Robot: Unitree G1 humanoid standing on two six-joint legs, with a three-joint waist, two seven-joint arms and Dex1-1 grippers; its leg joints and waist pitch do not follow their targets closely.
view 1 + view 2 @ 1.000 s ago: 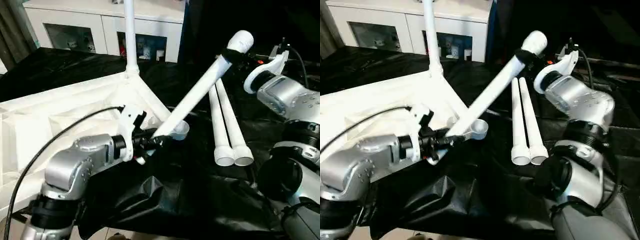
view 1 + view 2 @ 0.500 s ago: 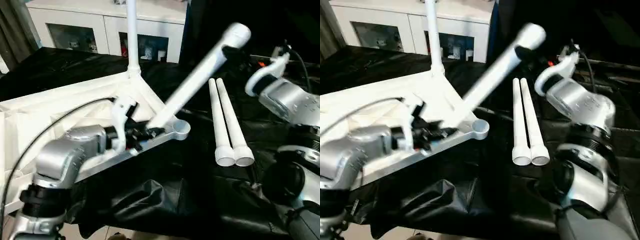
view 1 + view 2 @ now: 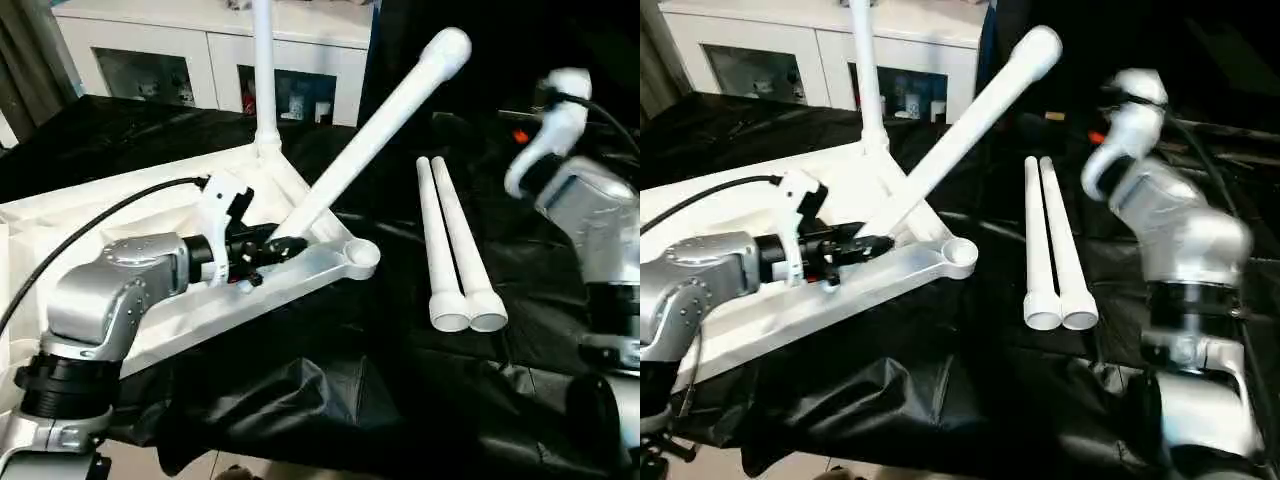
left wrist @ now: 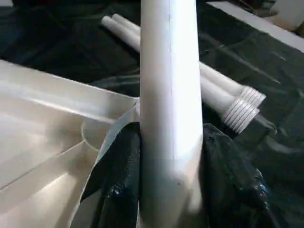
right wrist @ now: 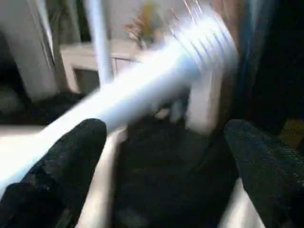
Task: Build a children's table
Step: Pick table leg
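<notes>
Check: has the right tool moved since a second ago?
Yes. The right tool has let go of the slanted leg and drawn away to the right of it, judged against the two lying legs.

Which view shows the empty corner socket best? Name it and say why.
The left eye view: the corner socket sits unobstructed at the tabletop's near corner, its round opening visible. The right eye view shows it equally clearly. In the left wrist view the held leg hides most of it. The right wrist view is blurred.

I see my right gripper (image 5: 164, 156) spread wide, its black fingers (image 5: 71, 156) apart, a blurred white leg (image 5: 142, 90) with threaded end crossing beyond them.
</notes>
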